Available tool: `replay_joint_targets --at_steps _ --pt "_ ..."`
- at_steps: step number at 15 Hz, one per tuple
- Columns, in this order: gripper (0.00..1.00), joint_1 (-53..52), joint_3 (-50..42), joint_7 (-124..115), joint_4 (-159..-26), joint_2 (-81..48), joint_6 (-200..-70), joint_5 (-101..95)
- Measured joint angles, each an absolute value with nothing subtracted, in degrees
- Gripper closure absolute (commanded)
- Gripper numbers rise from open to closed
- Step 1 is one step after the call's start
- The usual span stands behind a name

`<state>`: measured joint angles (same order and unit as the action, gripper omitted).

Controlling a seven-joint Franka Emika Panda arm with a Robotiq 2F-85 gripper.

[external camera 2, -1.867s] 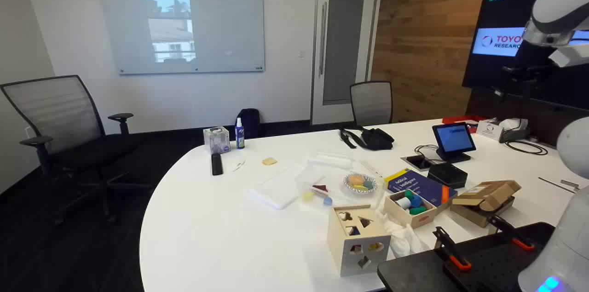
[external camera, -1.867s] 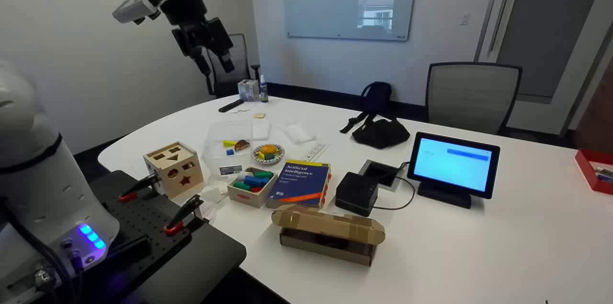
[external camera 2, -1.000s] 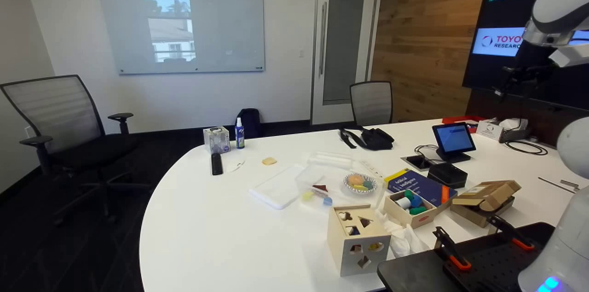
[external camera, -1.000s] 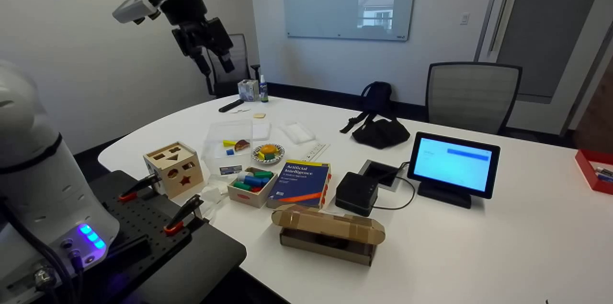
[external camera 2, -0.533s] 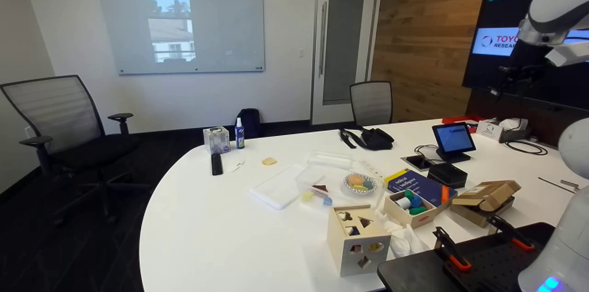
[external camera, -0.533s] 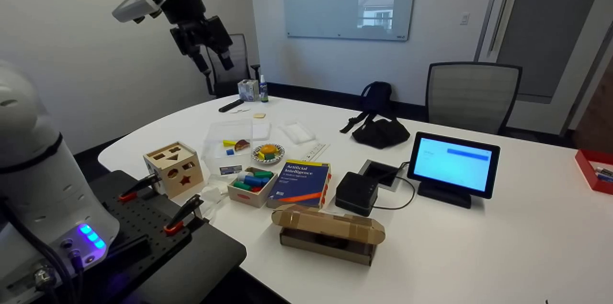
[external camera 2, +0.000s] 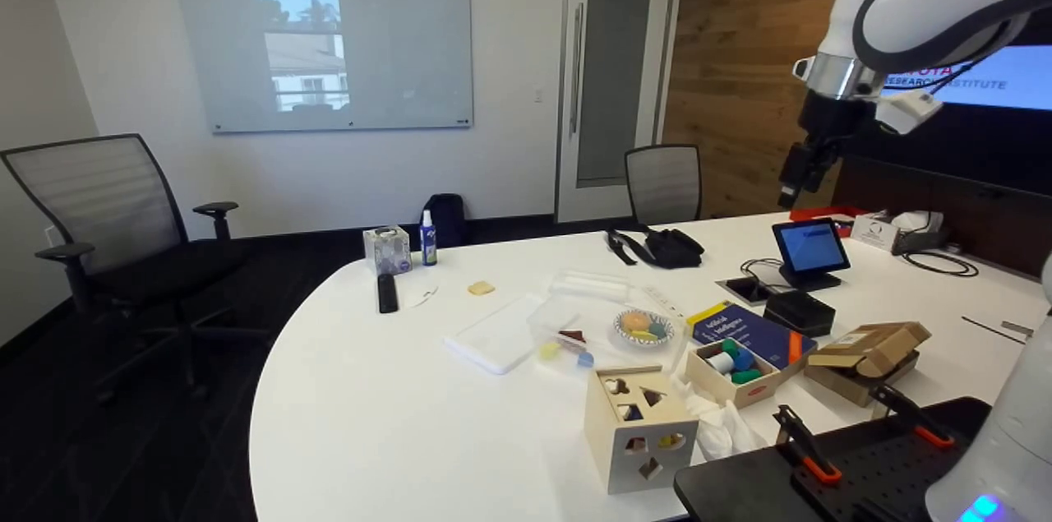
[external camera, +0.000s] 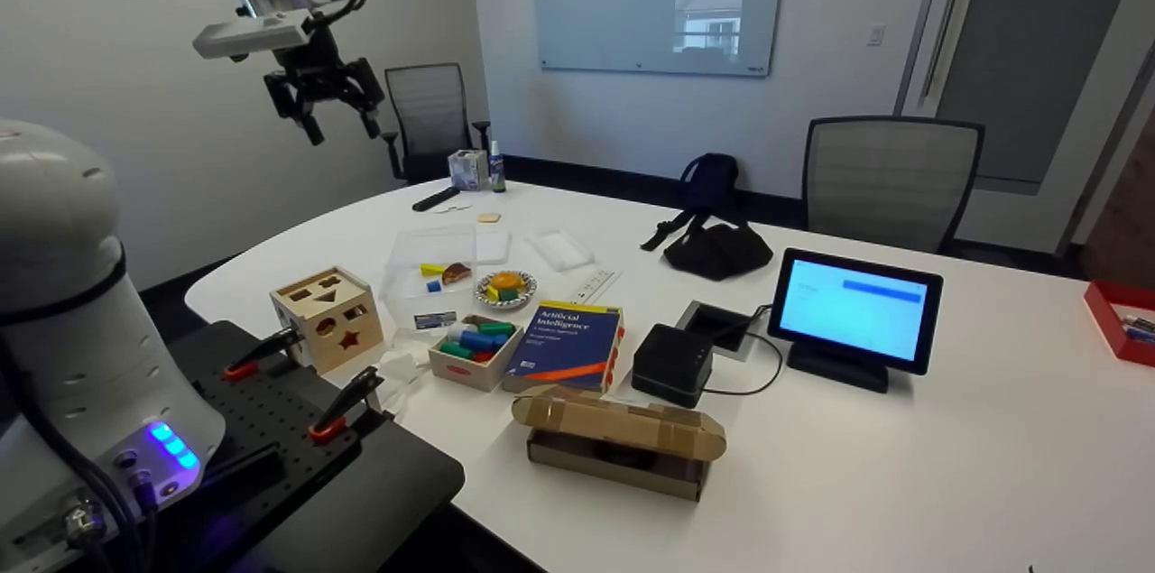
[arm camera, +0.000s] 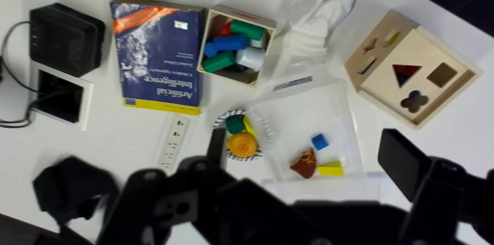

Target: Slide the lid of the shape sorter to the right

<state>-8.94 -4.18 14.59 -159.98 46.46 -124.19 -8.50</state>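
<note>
Black two-finger claw [external camera: 343, 135] is spread, holding nothing. In an exterior view, the flat square light-wood lid [external camera 2: 634, 396] sits left of it, well below.

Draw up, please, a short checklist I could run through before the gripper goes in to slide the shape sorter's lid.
1. Gripper open and holding nothing: ok, its fingers stand apart.
2. Shape sorter upright on the table: ok.
3. Lid uncovered: ok, nothing lies on it in the wrist view.
4. Crumpled white material off the lid: ok, it lies beside the shape sorter.
5. Gripper at the lid: not ok, it hangs well above the table.
6. Lid free to slide: cannot tell.
</note>
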Motion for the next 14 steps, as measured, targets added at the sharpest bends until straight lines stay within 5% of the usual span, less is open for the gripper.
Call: replay_joint_targets --at_steps 7,14 --pt "0.00 -22.9 -1.2 24.5 -160.0 35.3 -130.0 1.0" --pt "0.00 -29.9 1.5 32.2 -160.2 17.1 -153.1 7.0"
